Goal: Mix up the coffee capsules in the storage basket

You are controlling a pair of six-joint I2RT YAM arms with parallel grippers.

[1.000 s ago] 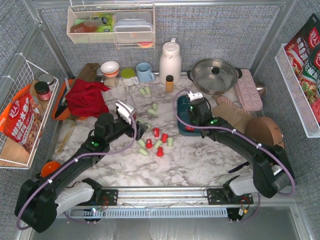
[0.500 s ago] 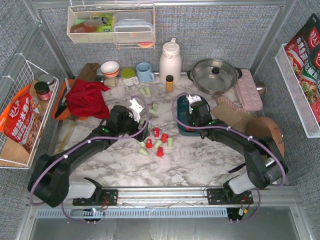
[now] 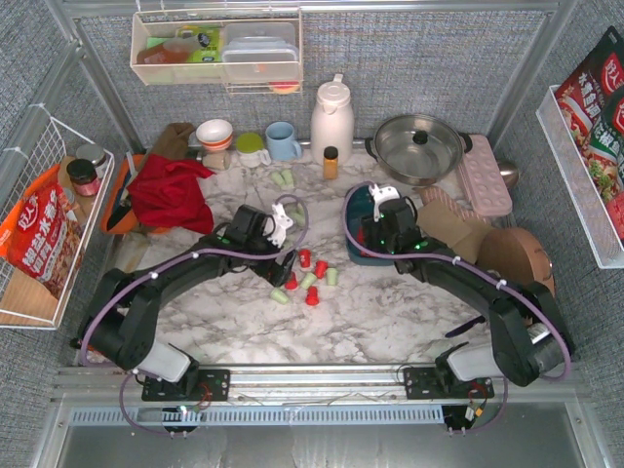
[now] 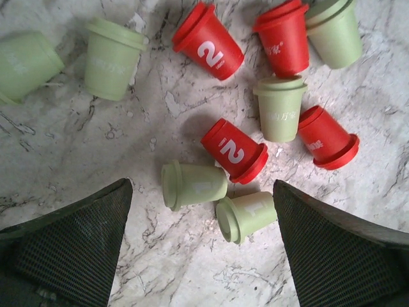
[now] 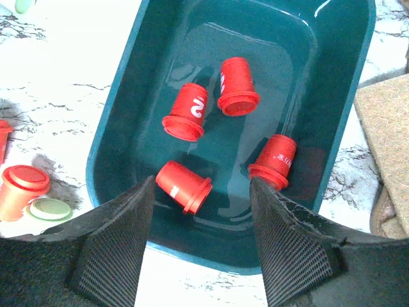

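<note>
White marble table top [image 3: 390,322], veined in grey, inside grey fabric panels [image 3: 409,88]

Nearest, about the middle of the table: left gripper [image 4: 201,195], spread as wide as can be, holding nothing, hovering low over a scatter of loose coffee capsules [image 4: 278,112], red and pale green, many on their sides. Straddles two green capsules [image 4: 195,185] lying just beside each other, with a red one marked 2 [image 4: 233,150] close by the pair.

A little farther and right of the middle: storage basket [image 5: 124,102], with right gripper [image 5: 201,188] hanging above it, jaws partly apart and empty. Holds four red capsules [image 5: 185,112] spread over its floor, with no green visible inside. Farther still, toward the far edge: a few more green cups [image 3: 283,178], untouched.

Probably calls for green next, to get both colours into the basket. Take one green only:
- Shift sideways to centre a single cup between the fingers [image 4: 70,243].
- Turn the wrist to set them square on its tapered sides.
- Close near the wider rim end.
- Beware of squirting the slick taper out; close slowly.
- Avoid nudging the red cup alongside.
- Lift the right arm clear of the basket before bringing the left across, to spare a clash over so small a tray.
- Release low over the basket floor, among the reds, not at one end
</note>
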